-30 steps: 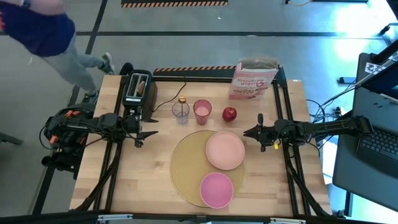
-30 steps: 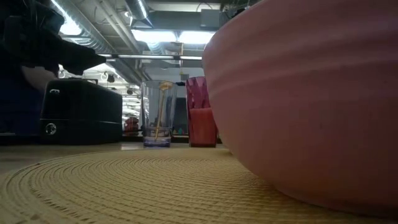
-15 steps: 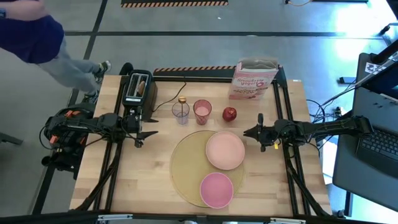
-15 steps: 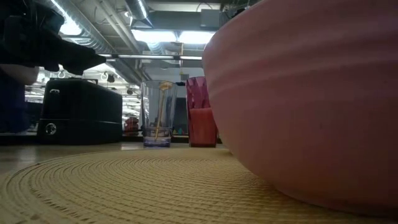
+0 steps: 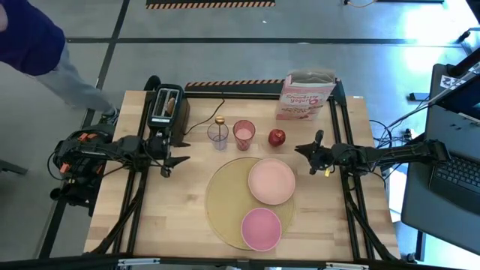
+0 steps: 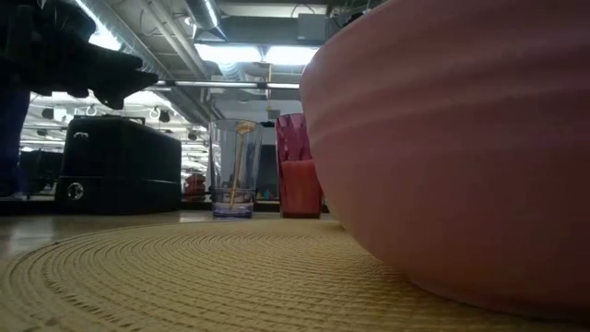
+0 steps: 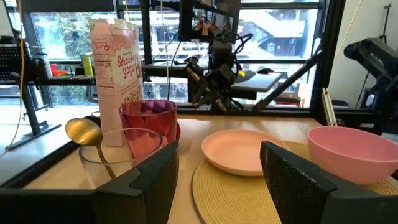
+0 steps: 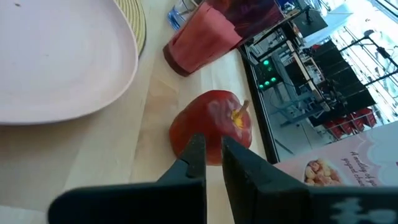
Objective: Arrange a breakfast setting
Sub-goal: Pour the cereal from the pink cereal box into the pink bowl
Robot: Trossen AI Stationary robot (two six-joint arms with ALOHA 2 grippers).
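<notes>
So, going left to right: my left fingers (image 5: 166,158) hang partly open and empty by the boxy black toaster (image 5: 165,106). The woven round placemat (image 5: 225,202) carries the smooth plate (image 5: 271,181) and bowl (image 5: 260,228). My right fingers (image 5: 308,156) are pinched shut, empty, near the glossy apple (image 5: 277,137); closed like that they'd probably just roll it.

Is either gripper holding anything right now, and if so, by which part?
Nothing is held. The left gripper is open and empty near the toaster; the right gripper is shut on nothing, its tips short of the red apple.
</notes>
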